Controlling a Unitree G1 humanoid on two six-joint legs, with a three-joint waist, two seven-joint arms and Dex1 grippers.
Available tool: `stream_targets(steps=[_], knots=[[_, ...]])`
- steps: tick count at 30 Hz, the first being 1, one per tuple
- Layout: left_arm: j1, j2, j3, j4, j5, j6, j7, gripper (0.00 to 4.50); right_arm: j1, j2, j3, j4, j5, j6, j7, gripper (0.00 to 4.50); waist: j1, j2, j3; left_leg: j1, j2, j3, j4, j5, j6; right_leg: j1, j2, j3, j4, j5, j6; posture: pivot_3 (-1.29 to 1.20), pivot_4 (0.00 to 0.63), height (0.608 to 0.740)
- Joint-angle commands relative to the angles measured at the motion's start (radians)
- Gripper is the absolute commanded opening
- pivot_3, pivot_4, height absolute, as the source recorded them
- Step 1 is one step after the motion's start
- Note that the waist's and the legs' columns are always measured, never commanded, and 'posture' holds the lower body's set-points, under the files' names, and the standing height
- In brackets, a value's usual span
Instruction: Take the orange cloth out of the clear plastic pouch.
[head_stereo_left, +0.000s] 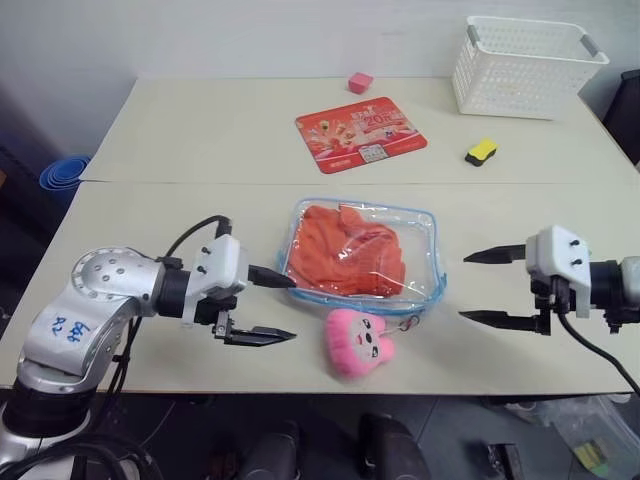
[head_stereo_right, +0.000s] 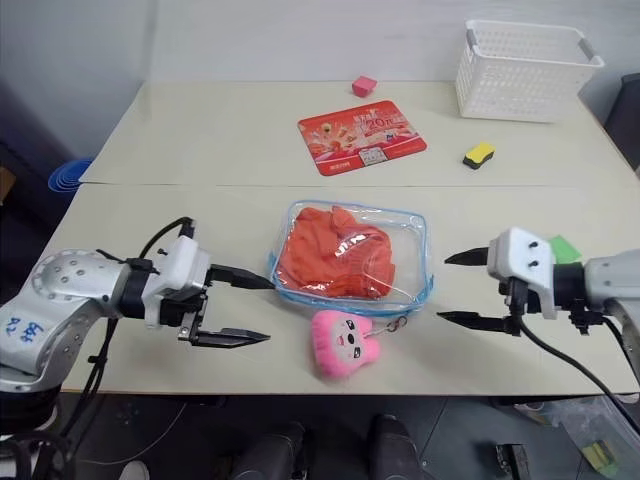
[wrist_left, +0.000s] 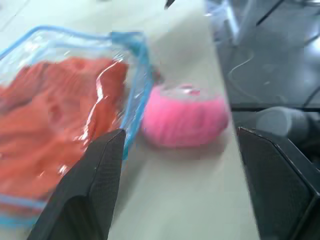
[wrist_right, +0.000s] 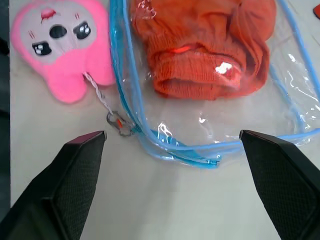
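- Left gripper (head_stereo_left: 265, 306): fingers spread, grasping nothing. It points toward the pouch from the robot's left, its upper fingertip just beside the pouch's left edge.
- Clear plastic pouch (head_stereo_left: 428, 262): lies flat on the near table (head_stereo_left: 150, 215), between the two grippers, long axis running left to right. Blue zipper trim rims it.
- Orange cloth (head_stereo_left: 345, 250): bunched inside the pouch, filling its left and centre portion; the right end of the pouch is bare plastic.
- Pink plush charm (head_stereo_left: 358, 341): rests on the table just in front of the pouch, tethered by a short chain to its near right corner.
- Right gripper (head_stereo_left: 482, 287): fingers spread wide, empty, apart from the pouch's right edge.
- Judgement: the left gripper is nearer, and the cloth sits at its end.
- Clearance: the near table edge runs close in front of the charm. The red printed mat (head_stereo_left: 360, 128), yellow-and-black sponge (head_stereo_left: 481, 152) and white basket (head_stereo_left: 524, 66) lie well apart at the far side.
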Motion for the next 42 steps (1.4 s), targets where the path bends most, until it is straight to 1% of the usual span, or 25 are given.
stream_targets(steps=[1, 2, 5, 8, 12, 15, 16, 19, 21, 23, 25, 26, 31, 34, 37, 39, 42], knots=[[-0.087, -0.087, -0.245, 0.079, 0.11, -0.119, -0.039, 3.77, -0.013, 0.042, 0.053, 0.061, -0.09, -0.164, -0.007, 4.5, 0.0, 0.0, 0.0, 0.0, 0.0, 0.0, 0.0, 0.0, 0.0, 0.001, 0.0, -0.001, 0.0, 0.0, 0.0, 0.0, 0.15, 0.74], [-0.109, -0.11, -0.297, 0.108, 0.139, -0.145, -0.046, 3.77, -0.013, 0.05, 0.066, 0.075, -0.109, -0.193, -0.009, 4.5, -0.002, 0.0, 0.0, 0.001, -0.001, -0.001, 0.0, 0.0, 0.0, 0.002, 0.001, -0.001, 0.0, 0.0, 0.0, 0.0, 0.15, 0.74], [-0.145, -0.134, -0.382, 0.181, 0.206, -0.221, -0.07, 3.77, -0.016, 0.059, 0.082, 0.094, -0.124, -0.23, -0.003, 4.5, -0.009, 0.0, 0.0, -0.001, -0.001, 0.0, 0.0, 0.0, 0.0, 0.001, 0.003, -0.001, 0.001, 0.0, 0.001, 0.0, 0.15, 0.74], [-0.185, -0.173, -0.439, 0.262, 0.273, -0.298, -0.062, 3.77, -0.038, 0.071, 0.095, 0.106, -0.127, -0.242, -0.011, 4.5, -0.011, 0.0, 0.0, 0.0, 0.001, 0.001, 0.0, 0.0, 0.0, 0.0, 0.003, -0.002, 0.001, 0.0, 0.0, 0.0, 0.15, 0.74], [-0.211, -0.212, -0.472, 0.34, 0.353, -0.401, -0.04, 3.77, -0.056, 0.083, 0.099, 0.105, -0.128, -0.241, -0.018, 4.5, -0.004, 0.0, 0.0, 0.001, 0.001, 0.001, 0.001, 0.0, 0.0, 0.001, 0.003, -0.002, 0.0, 0.0, 0.0, 0.0, 0.15, 0.74], [-0.204, -0.232, -0.459, 0.341, 0.35, -0.417, -0.031, 3.19, -0.065, 0.098, 0.105, 0.106, -0.14, -0.263, -0.029, 4.5, -0.003, 0.0, 0.0, 0.0, 0.001, 0.0, 0.001, 0.0, 0.0, 0.001, 0.003, -0.001, 0.001, 0.0, 0.0, 0.0, 0.15, 0.74], [-0.202, -0.235, -0.455, 0.337, 0.348, -0.417, -0.03, 2.81, -0.07, 0.105, 0.108, 0.111, -0.147, -0.274, -0.033, 4.5, -0.002, 0.0, 0.0, 0.0, 0.001, 0.0, 0.001, 0.0, 0.0, 0.001, 0.003, -0.001, 0.001, 0.0, 0.001, 0.0, 0.15, 0.74], [-0.197, -0.237, -0.449, 0.323, 0.35, -0.413, -0.021, 1.97, -0.087, 0.126, 0.128, 0.14, -0.18, -0.318, -0.043, 4.5, -0.002, 0.0, 0.0, 0.0, 0.0, 0.0, 0.001, 0.0, 0.0, 0.001, 0.002, -0.001, 0.001, 0.0, 0.001, 0.0, 0.15, 0.74], [-0.194, -0.24, -0.442, 0.313, 0.345, -0.4, -0.011, 1.26, -0.099, 0.137, 0.154, 0.169, -0.216, -0.373, -0.049, 4.5, -0.002, 0.0, 0.0, 0.0, 0.0, 0.0, 0.001, 0.0, 0.0, 0.001, 0.002, -0.001, 0.001, 0.0, 0.001, 0.0, 0.15, 0.74], [-0.191, -0.243, -0.436, 0.303, 0.34, -0.39, -0.005, 0.66, -0.113, 0.146, 0.178, 0.198, -0.256, -0.428, -0.056, 4.5, -0.003, 0.0, 0.0, 0.0, 0.0, 0.0, 0.001, 0.0, 0.0, 0.001, 0.002, -0.001, 0.001, 0.0, 0.001, 0.0, 0.15, 0.74], [-0.187, -0.242, -0.431, 0.292, 0.336, -0.379, 0.001, 0.13, -0.143, 0.162, 0.196, 0.231, -0.274, -0.466, -0.065, 4.1, -0.004, 0.0, 0.0, 0.0, 0.0, 0.0, 0.001, 0.0, 0.0, 0.001, 0.003, -0.001, 0.001, 0.0, 0.001, 0.0, 0.15, 0.74], [-0.186, -0.242, -0.43, 0.288, 0.336, -0.375, 0.002, 0.0, -0.153, 0.167, 0.2, 0.243, -0.278, -0.476, -0.067, 3.84, -0.004, 0.0, 0.0, 0.0, 0.0, 0.0, 0.001, 0.0, 0.0, 0.001, 0.003, -0.002, 0.001, 0.0, 0.001, 0.0, 0.15, 0.74], [-0.167, -0.234, -0.42, 0.264, 0.337, -0.36, 0.008, 0.0, -0.191, 0.166, 0.225, 0.306, -0.284, -0.546, -0.038, 2.11, -0.004, 0.0, 0.0, 0.0, 0.0, 0.0, 0.001, 0.0, 0.0, 0.001, 0.003, -0.002, 0.001, 0.0, 0.001, 0.0, 0.15, 0.74], [-0.158, -0.23, -0.417, 0.255, 0.338, -0.355, 0.012, 0.0, -0.198, 0.163, 0.231, 0.326, -0.281, -0.564, -0.02, 0.93, -0.004, 0.0, 0.0, 0.0, 0.0, 0.0, 0.001, 0.0, 0.0, 0.001, 0.003, -0.002, 0.001, 0.0, 0.001, 0.0, 0.15, 0.74], [-0.151, -0.227, -0.414, 0.25, 0.339, -0.35, 0.019, 0.0, -0.202, 0.156, 0.235, 0.343, -0.279, -0.583, -0.005, 0.02, -0.004, 0.0, 0.0, 0.0, 0.0, 0.0, 0.001, 0.0, 0.0, 0.001, 0.003, -0.002, 0.001, 0.0, 0.001, 0.0, 0.15, 0.74], [-0.143, -0.224, -0.41, 0.245, 0.345, -0.345, 0.031, 0.0, -0.205, 0.153, 0.236, 0.352, -0.275, -0.589, 0.003, 0.02, -0.004, 0.0, 0.0, 0.0, 0.001, 0.0, 0.001, 0.0, 0.0, 0.001, 0.003, -0.001, 0.001, 0.0, 0.001, 0.0, 0.15, 0.74], [-0.119, -0.212, -0.389, 0.224, 0.357, -0.308, 0.074, 0.0, -0.225, 0.16, 0.237, 0.383, -0.303, -0.617, -0.021, 0.02, -0.004, 0.0, 0.0, 0.0, 0.001, 0.0, 0.001, 0.0, 0.0, 0.001, 0.002, -0.001, 0.001, 0.0, 0.001, 0.0, 0.15, 0.74]])
